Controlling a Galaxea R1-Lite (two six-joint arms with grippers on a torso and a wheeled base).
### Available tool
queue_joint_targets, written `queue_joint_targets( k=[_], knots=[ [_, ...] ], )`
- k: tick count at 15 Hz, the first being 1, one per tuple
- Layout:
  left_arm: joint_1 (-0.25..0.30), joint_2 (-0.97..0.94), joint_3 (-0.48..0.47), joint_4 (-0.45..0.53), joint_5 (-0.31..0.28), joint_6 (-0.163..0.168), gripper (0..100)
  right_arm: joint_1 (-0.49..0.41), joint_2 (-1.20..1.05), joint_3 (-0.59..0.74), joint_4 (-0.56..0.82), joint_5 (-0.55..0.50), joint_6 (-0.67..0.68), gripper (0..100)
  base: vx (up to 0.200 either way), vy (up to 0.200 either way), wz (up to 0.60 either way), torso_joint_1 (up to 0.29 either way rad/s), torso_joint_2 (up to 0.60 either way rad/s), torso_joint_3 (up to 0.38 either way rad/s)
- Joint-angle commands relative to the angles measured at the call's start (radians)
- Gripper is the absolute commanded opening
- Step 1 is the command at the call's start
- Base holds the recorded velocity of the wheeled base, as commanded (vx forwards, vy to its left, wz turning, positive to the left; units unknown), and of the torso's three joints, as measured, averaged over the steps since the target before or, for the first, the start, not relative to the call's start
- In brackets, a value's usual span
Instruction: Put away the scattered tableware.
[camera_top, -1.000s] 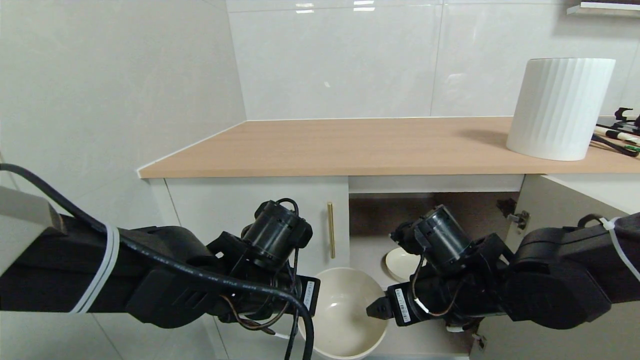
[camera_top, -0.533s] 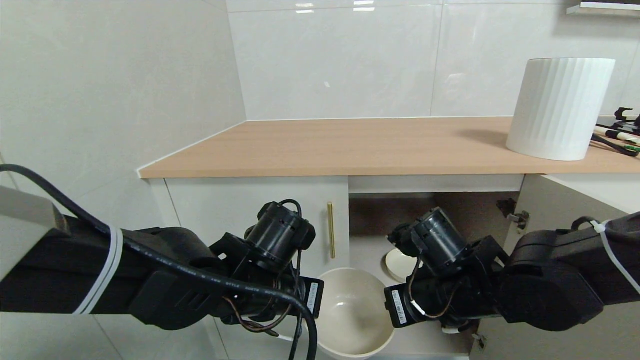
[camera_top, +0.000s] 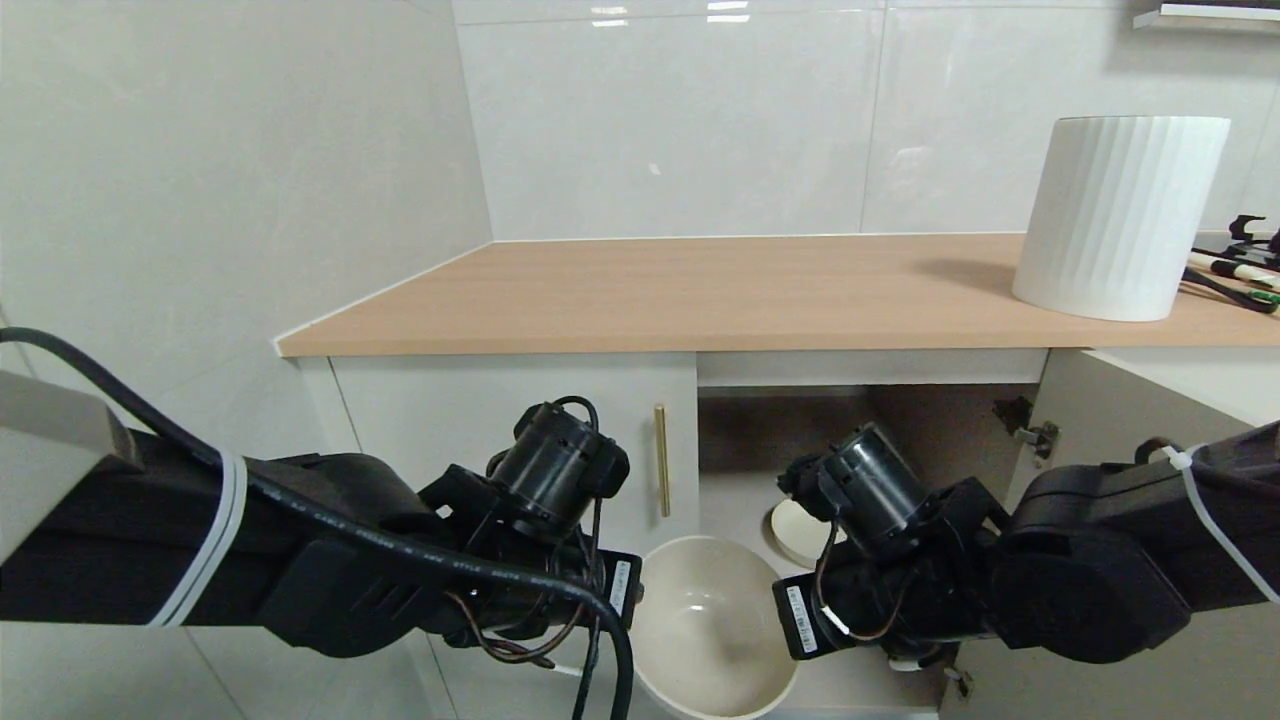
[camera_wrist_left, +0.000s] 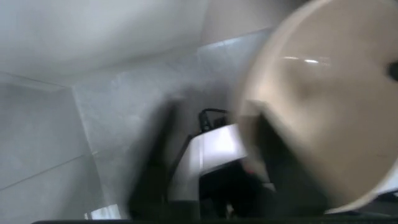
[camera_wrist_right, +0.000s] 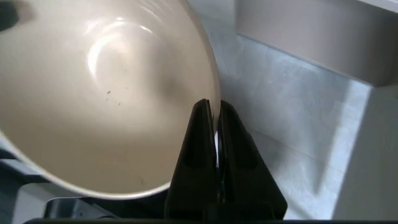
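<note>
A cream bowl hangs low in front of the open cabinet, between my two grippers. My right gripper is shut on the bowl's right rim; the right wrist view shows its fingers pinched on the edge of the bowl. My left gripper is at the bowl's left rim. In the blurred left wrist view the left gripper has its fingers spread, one inside the bowl and one outside. A small cream plate lies on the cabinet floor behind the bowl.
The left cabinet door with a brass handle is closed; the right door stands swung open. On the wooden counter a white ribbed container stands at the right, with utensils beside it.
My right gripper, open beside the bowl a second ago, has come onto the right rim and shut on it. The bowl has shifted slightly to the right.
</note>
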Motion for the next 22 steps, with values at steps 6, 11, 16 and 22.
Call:
queue_joint_targets(
  k=[6,11,16,22],
  knots=[
    [0.017,-0.021,0.003,-0.102,0.026,-0.047,100,-0.105,0.133,0.004,-0.174,-0.079,0.032,0,0.0,0.0,0.0,0.0,0.0,0.0],
    [0.017,-0.024,0.001,-0.103,0.027,-0.048,100,-0.199,0.272,0.099,-0.584,-0.223,0.048,0,0.0,0.0,0.0,0.0,0.0,0.0],
    [0.02,-0.035,0.001,-0.103,0.026,-0.047,100,-0.321,0.363,0.035,-0.644,-0.226,0.045,0,0.0,0.0,0.0,0.0,0.0,0.0],
    [0.02,-0.035,0.003,-0.103,0.027,-0.048,100,-0.395,0.437,-0.065,-0.636,-0.226,0.045,0,0.0,0.0,0.0,0.0,0.0,0.0]
  ],
)
